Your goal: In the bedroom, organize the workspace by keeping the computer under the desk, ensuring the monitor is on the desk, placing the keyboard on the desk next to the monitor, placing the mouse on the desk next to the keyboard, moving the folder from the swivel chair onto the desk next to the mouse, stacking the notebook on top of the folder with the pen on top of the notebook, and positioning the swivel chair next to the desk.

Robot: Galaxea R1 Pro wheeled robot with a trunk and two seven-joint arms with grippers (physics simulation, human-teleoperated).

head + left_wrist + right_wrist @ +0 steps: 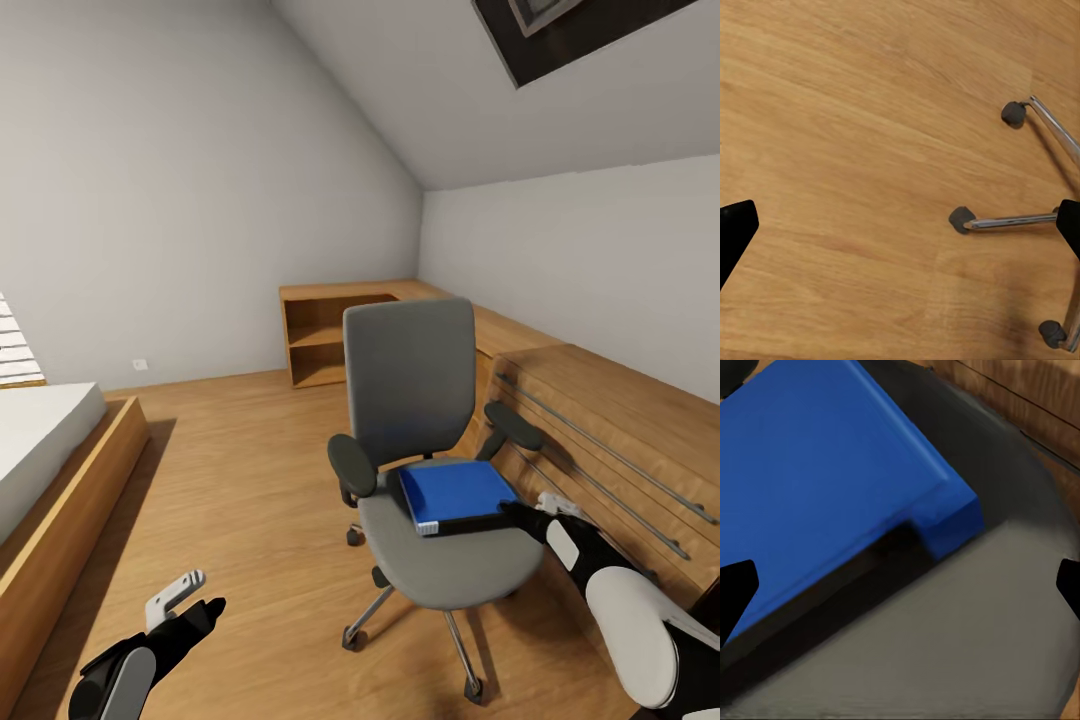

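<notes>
Head view: the swivel chair (430,470) stands at frame centre on the wood floor (230,470). The folder (455,495) lies flat on its seat. The right gripper (515,513) sits at the folder's right edge; the left gripper (190,598) hangs at lower left.

Left wrist view: fingers spread wide over bare floor beside the chair's chrome base (1020,220).

Right wrist view: fingers (735,592) spread wide, holding nothing, close above the folder and seat.

Even, bright light, soft shadows (right wrist view blurred, smeary).
</notes>
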